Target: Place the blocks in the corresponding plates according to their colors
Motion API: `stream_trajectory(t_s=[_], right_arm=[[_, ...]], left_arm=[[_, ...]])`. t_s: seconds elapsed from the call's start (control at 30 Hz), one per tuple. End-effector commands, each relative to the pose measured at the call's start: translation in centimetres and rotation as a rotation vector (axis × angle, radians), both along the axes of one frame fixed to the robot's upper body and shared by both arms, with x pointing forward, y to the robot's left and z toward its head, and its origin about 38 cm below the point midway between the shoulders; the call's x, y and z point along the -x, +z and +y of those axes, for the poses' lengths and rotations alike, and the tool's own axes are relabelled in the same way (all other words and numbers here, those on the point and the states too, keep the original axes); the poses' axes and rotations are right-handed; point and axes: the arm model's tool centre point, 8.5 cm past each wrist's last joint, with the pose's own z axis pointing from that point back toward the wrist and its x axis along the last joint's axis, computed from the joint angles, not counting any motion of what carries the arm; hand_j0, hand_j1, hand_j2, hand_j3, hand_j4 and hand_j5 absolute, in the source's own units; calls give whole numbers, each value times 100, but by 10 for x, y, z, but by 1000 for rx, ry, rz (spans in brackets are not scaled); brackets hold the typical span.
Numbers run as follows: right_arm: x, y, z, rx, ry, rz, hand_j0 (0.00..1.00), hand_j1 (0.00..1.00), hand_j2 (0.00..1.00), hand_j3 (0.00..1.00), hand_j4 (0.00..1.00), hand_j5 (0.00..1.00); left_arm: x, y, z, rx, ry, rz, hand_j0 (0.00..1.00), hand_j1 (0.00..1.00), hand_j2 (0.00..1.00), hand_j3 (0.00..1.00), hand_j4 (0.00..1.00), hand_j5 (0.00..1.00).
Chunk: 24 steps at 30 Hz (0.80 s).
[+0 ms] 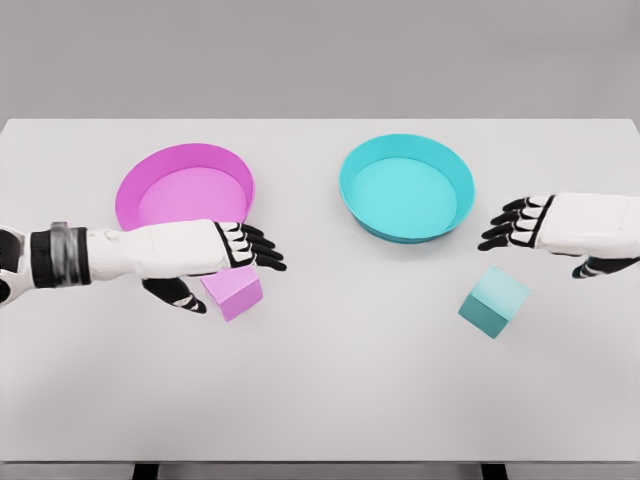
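So on the flat white table there are two round shallow plates toward the back: the pink plate sits left, the cyan plate right, well apart from each other. The small pink cube block lies in front of the pink plate, just off its near rim. The small cyan cube block lies in front of the cyan plate, a bit to the right. The white left hand is over the pink block; the white right hand is right of the cyan plate, behind the cyan block.
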Motion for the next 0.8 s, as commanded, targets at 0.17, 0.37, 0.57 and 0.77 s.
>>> stream_trajectory(t_s=[0.17, 0.37, 0.57, 0.77], right_arm=[[-1, -14, 18, 5, 50, 49, 100, 100, 100, 100, 100, 100], [-1, -13, 15, 9, 41, 44, 100, 100, 100, 100, 100, 100], [-2, -16, 8, 49, 28, 57, 100, 100, 100, 100, 100, 100], [-2, -20, 9, 52, 31, 68, 100, 100, 100, 100, 100, 100]], left_arm=[[-15, -20, 5, -116, 91, -24, 100, 100, 100, 100, 100, 100], [-15, -29, 4, -134, 87, -7, 100, 100, 100, 100, 100, 100], [-17, -32, 5, -143, 99, -5, 100, 100, 100, 100, 100, 100], [-19, -33, 6, -155, 102, -13, 100, 100, 100, 100, 100, 100]])
